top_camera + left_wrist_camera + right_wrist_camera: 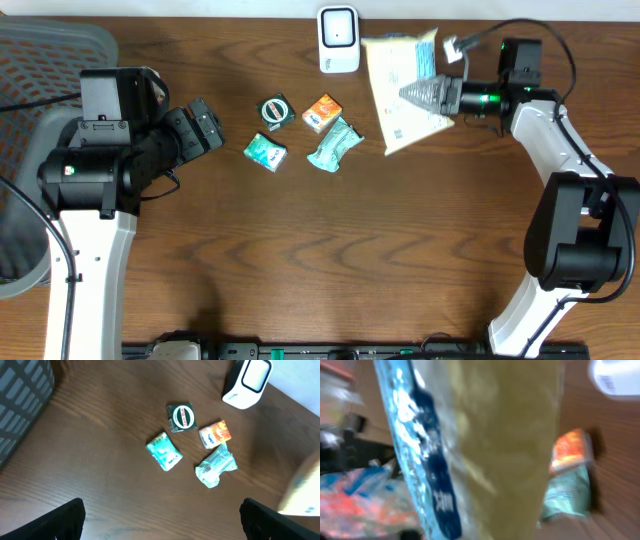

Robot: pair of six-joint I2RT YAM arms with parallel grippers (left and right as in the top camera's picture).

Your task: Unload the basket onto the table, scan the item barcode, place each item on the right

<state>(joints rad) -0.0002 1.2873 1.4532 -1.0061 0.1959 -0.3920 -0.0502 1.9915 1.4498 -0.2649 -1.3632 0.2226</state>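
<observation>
A large pale yellow and white bag (398, 92) with a blue edge is held up near the white barcode scanner (339, 40) at the back of the table. My right gripper (425, 96) is shut on the bag's right side. In the right wrist view the bag (495, 435) fills the frame and hides the fingers, and the scanner (617, 377) shows at the top right. My left gripper (205, 126) hovers open over bare wood on the left, holding nothing. Its fingertips (65, 520) stand wide apart at the bottom of the left wrist view.
Several small packets lie mid-table: a dark green square one (274, 110), an orange one (322, 112), a teal one (265, 152) and a light green one (334, 145). A grey mesh basket (40, 50) stands at the far left.
</observation>
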